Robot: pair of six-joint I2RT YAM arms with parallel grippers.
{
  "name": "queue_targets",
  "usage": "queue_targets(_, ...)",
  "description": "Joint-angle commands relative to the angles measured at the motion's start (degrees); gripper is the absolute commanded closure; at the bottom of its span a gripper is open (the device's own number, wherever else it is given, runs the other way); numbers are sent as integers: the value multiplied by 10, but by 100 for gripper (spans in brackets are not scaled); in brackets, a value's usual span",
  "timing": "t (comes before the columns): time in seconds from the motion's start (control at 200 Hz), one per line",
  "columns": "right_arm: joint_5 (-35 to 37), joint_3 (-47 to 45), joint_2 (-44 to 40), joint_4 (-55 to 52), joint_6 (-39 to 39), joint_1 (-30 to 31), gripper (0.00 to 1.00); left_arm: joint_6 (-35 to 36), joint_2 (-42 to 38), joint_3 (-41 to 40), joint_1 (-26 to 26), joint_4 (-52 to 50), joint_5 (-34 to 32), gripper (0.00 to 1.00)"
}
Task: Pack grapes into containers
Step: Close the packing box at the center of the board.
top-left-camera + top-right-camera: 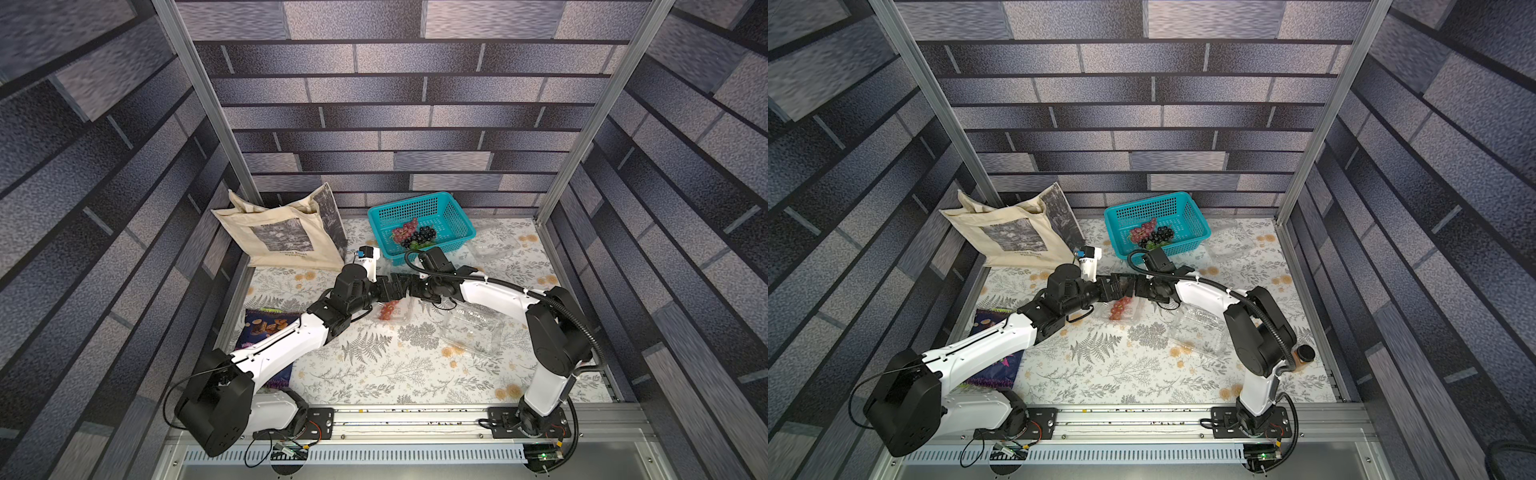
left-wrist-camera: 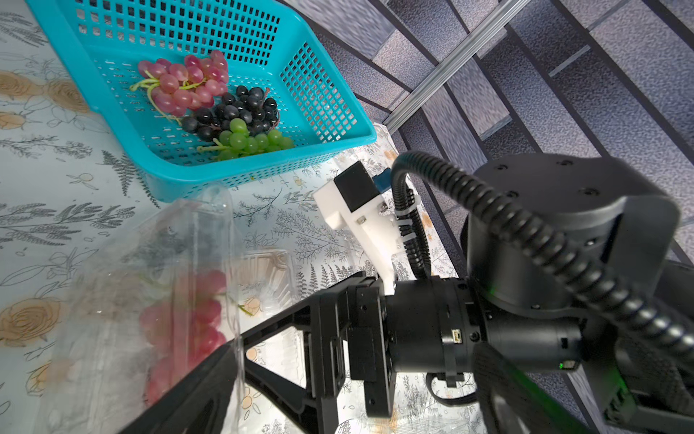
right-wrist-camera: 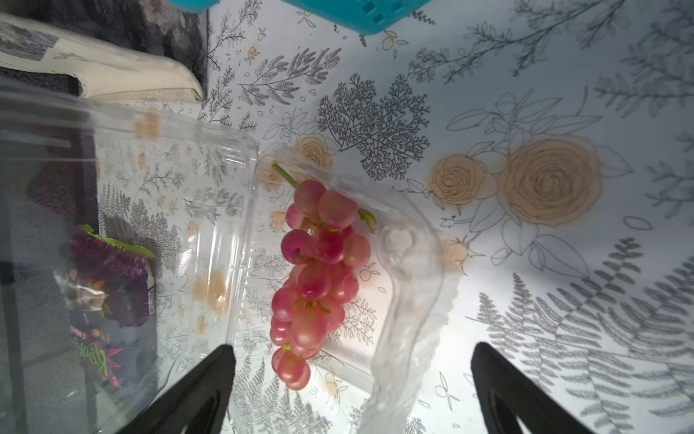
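The red-pink bunch of grapes (image 3: 315, 270) lies in the tray of the clear plastic clamshell container (image 3: 413, 240), directly below the right gripper (image 3: 353, 349), whose wide, empty jaws stand either side of it. The bunch's long axis runs toward the teal perforated basket (image 2: 187, 176). The hinged lid (image 3: 169, 169) stands raised on the side of the left gripper (image 1: 395, 287), likewise spread wide, so that arm seems nearer for closing it; the remaining bunches (image 2: 225, 109) wait in the basket, out of the way.

Arms converge mid-table: left gripper (image 1: 1116, 289) and right gripper (image 1: 1139, 286) nearly tip to tip, above a clear container (image 1: 1139, 311) holding red grapes (image 1: 1119, 309). Behind them, the teal basket (image 1: 1190, 216) holds mixed grapes (image 1: 1152, 236).
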Motion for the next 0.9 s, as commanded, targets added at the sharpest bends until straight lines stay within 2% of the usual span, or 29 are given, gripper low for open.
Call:
queue_targets(0.0, -3, -17, -19, 6, 2, -8, 0, -13, 9, -13, -12, 35, -21, 0)
queue_targets(0.446, -15, -122, -101, 19, -15, -72, 0, -45, 68, -20, -39, 94, -43, 0)
queue_targets(0.721, -63, -166, -141, 51, -41, -145, 0, -70, 106, -16, -49, 117, -57, 0)
queue_targets(0.897, -92, -160, -134, 72, -61, -158, 1, -83, 118, -33, -53, 133, -62, 0)
